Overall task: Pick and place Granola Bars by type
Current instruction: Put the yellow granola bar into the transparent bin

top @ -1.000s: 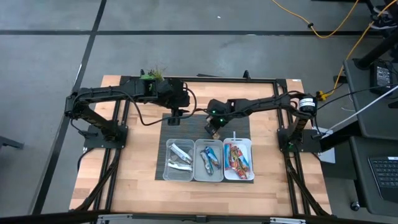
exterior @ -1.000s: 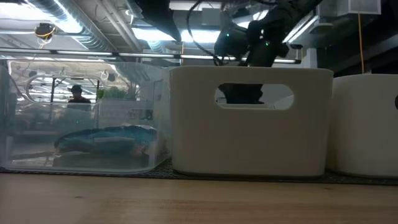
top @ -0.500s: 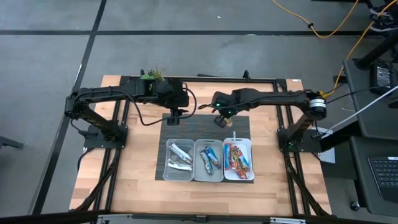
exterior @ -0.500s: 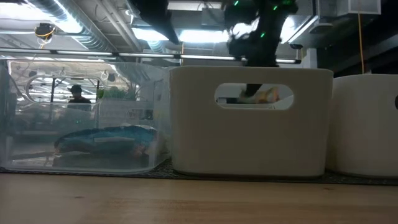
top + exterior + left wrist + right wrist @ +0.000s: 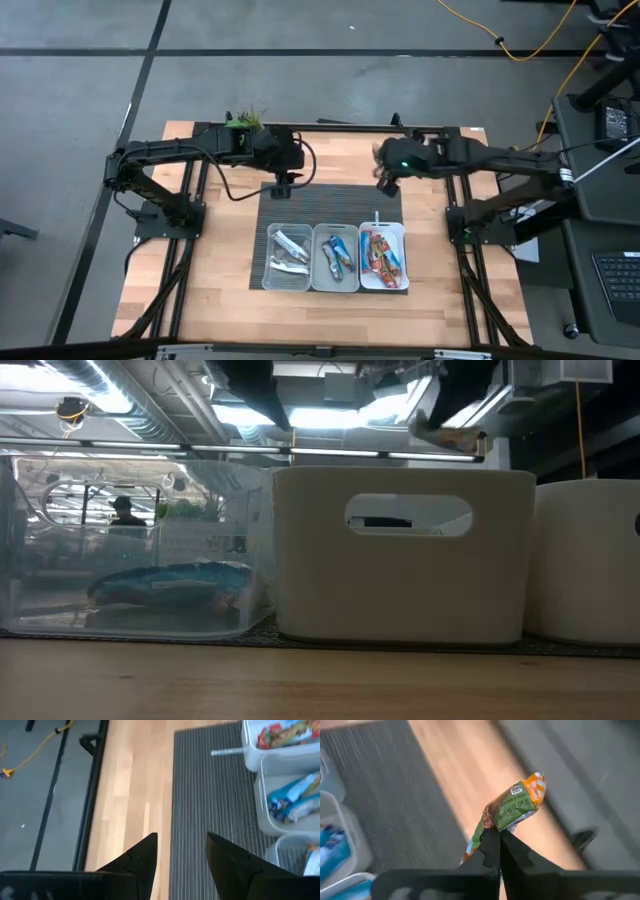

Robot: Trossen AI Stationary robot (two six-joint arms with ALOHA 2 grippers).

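While I watch from afar, status: sorting nearly done.
Sorted: bars fill one clear, two white rectangular trays (image 5: 312,287).
Right gripper (image 5: 499,839): pinches green-orange wrapped granola bar (image 5: 509,809), aloft beyond trays.
Left gripper (image 5: 181,851): fingers apart, empty, near mid-table.

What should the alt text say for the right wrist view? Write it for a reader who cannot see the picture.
The right gripper, its two dark fingers shut, pinches one end of an orange and green granola bar in the air above a wooden table. A dark ribbed mat and the edge of a tray holding blue bars show off to one side.
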